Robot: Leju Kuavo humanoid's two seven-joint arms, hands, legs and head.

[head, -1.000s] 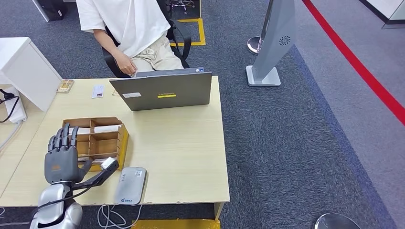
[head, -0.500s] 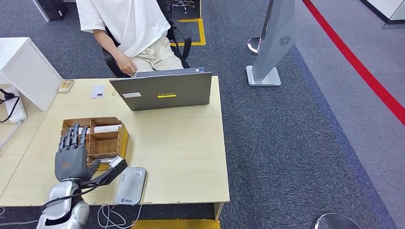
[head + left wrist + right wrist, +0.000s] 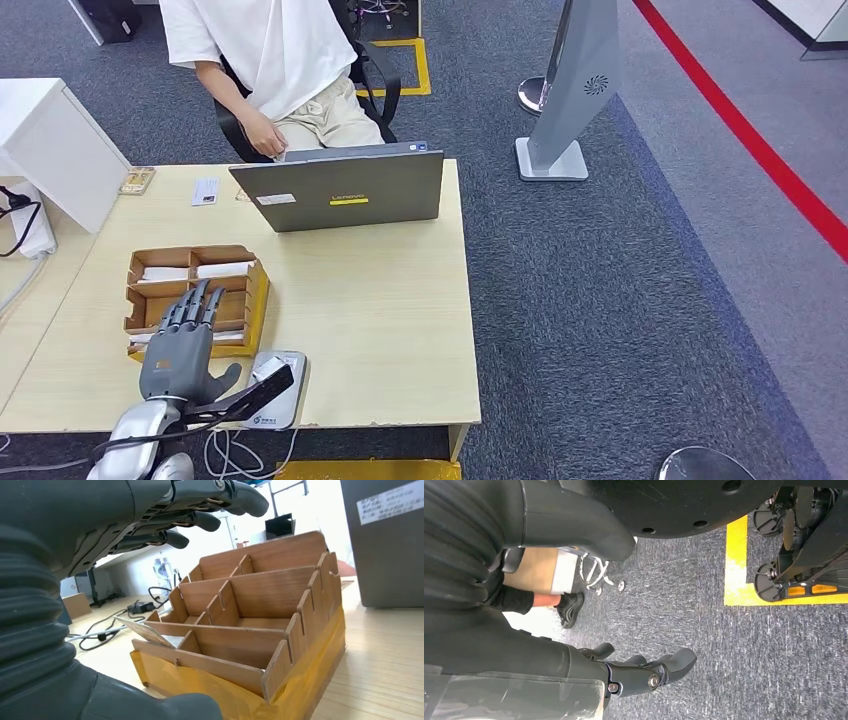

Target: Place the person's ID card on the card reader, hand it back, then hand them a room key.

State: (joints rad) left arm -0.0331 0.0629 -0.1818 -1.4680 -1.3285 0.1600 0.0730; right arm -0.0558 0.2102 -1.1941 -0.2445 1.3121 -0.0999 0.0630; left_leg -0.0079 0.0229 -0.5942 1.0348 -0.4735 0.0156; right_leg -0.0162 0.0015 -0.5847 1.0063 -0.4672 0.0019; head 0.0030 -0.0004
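The pale yellow wooden table (image 3: 380, 300) is carrying a brown plywood compartment box (image 3: 235, 290) with a yellow base, a silver-grey oval card reader (image 3: 285, 385) and a dark grey laptop (image 3: 340, 195) bearing a yellow label. The speckled blue-grey carpet (image 3: 620, 320) is showing a red stripe (image 3: 750, 140).

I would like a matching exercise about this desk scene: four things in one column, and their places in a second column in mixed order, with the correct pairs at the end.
Things:
1. laptop
2. wooden organizer
3. card reader
4. left hand

Places:
A. at the near edge of the desk, beside the left hand
B. at the far edge of the desk, in front of the seated person
C. over the near part of the wooden organizer
D. on the left part of the desk, with cards in its compartments

Pairs: 1-B, 2-D, 3-A, 4-C
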